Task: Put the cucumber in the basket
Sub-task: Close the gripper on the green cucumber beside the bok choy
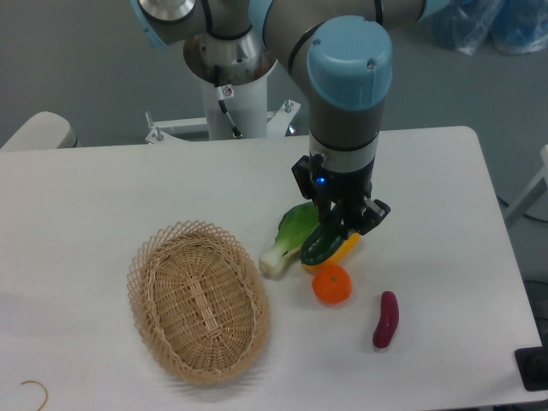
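Observation:
The dark green cucumber (319,245) hangs slanted above the table's middle, its upper end between my gripper's fingers. My gripper (344,224) points straight down and is shut on the cucumber's upper end. The lower end of the cucumber overlaps a yellow vegetable (346,250). The oval woven basket (151,318) sits on the table to the left front with nothing in it.
A leafy bok choy (288,241) lies just left of the cucumber, between it and the basket. An orange fruit (331,284) sits right below the cucumber. A purple piece (386,319) lies to the front right. The table's right edge (501,248) is near.

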You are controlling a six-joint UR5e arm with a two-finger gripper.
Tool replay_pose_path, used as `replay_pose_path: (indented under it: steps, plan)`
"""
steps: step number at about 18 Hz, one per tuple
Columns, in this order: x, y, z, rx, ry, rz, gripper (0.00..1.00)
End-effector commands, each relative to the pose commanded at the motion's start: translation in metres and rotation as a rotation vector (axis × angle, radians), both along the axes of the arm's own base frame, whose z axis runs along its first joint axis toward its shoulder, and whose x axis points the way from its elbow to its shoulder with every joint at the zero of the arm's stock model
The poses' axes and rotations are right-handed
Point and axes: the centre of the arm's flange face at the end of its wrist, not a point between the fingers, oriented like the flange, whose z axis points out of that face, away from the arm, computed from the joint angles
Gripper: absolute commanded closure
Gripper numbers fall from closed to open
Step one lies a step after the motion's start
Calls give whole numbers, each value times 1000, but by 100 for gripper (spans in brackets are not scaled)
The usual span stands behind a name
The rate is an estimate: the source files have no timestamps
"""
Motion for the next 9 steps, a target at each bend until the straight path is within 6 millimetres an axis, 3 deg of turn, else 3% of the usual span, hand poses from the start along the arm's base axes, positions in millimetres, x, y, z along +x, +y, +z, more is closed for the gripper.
replay_pose_path:
  steps: [9]
  plan:
    - [9, 6, -1, 1, -4, 18, 59]
